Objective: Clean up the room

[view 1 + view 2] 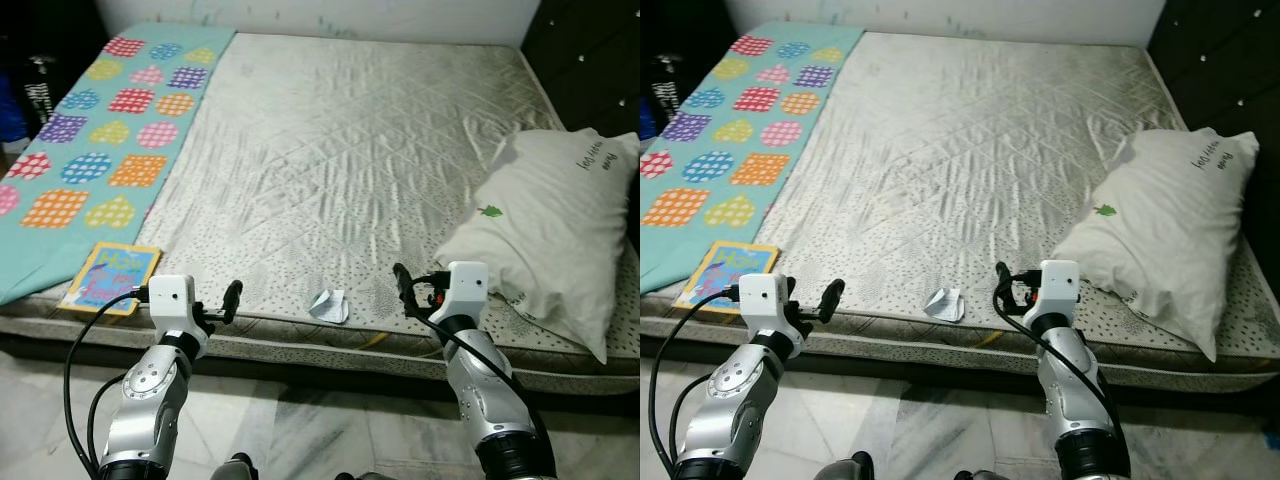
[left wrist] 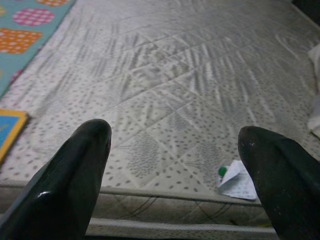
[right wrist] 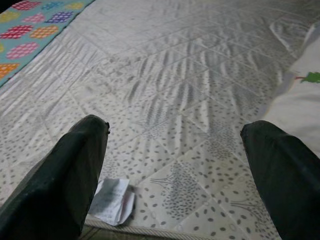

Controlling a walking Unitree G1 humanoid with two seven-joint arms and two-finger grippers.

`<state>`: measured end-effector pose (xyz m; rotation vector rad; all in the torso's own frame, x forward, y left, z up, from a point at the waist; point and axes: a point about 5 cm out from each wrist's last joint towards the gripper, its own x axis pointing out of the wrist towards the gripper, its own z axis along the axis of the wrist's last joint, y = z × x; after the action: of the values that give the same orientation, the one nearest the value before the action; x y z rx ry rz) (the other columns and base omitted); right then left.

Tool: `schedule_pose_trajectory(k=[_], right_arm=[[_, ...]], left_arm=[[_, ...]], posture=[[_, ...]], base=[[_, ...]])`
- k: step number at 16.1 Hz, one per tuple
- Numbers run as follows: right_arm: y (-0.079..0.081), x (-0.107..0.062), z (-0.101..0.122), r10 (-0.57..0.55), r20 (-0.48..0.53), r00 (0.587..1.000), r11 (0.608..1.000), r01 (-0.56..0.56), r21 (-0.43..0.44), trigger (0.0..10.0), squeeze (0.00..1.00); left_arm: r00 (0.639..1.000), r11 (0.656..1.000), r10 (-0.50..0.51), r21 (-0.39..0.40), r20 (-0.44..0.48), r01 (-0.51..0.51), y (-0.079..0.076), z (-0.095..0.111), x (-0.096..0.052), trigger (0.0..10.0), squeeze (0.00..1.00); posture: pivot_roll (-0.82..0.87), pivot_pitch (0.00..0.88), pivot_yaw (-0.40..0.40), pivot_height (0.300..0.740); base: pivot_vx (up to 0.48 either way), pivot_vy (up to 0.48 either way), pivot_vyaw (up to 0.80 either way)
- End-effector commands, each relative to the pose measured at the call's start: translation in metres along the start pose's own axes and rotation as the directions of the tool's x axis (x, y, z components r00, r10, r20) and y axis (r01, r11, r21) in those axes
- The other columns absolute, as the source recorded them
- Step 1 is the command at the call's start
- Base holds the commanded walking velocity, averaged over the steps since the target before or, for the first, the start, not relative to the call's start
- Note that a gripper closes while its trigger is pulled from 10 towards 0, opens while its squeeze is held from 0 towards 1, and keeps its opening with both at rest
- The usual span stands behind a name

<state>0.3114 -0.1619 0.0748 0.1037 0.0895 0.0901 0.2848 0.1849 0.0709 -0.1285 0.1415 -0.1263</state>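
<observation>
Here both arms are raised at the near edge of the bed (image 1: 330,150). The left pincer (image 2: 175,165) has its fingers spread wide with nothing between them, and the right pincer (image 3: 172,165) is spread just as wide and just as empty.

Between the two pincers, a little ahead of them on the mattress edge, lies a crumpled scrap of paper (image 1: 329,305); it sits off toward the right finger of the left pincer and close by the left finger of the right pincer, touched by neither.

Just beyond the left pincer, to its left, a colourful book (image 1: 110,277) lies flat at the bed's edge, partly on a teal blanket (image 1: 100,140) patterned with bright shapes. To the right of the right pincer, close by, a white pillow (image 1: 550,230) rests near the bed's corner. Pale marble floor (image 1: 300,430) shows beneath the arms.
</observation>
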Motion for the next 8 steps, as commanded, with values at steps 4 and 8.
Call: schedule_pose_trajectory(k=[4, 8], right_arm=[[-0.0017, 0.0, 0.0013, -0.008, 0.001, 1.0, 1.0, 0.008, 0.012, 10.0, 0.0], [-0.0016, 0.0002, 0.0011, -0.006, 0.001, 1.0, 1.0, 0.006, 0.012, 10.0, 0.0]], left_arm=[[1.0, 1.0, -0.005, -0.006, 0.011, 0.005, 0.0014, 0.0011, -0.0018, 10.0, 0.0], [1.0, 1.0, -0.008, -0.009, 0.005, 0.008, 0.0015, 0.0002, -0.0018, 10.0, 0.0]], posture=[[0.04, 0.148, -0.034, 0.74], [0.04, 0.144, -0.034, 0.74]], base=[[0.123, 0.0, -0.13], [0.251, 0.0, -0.14]])
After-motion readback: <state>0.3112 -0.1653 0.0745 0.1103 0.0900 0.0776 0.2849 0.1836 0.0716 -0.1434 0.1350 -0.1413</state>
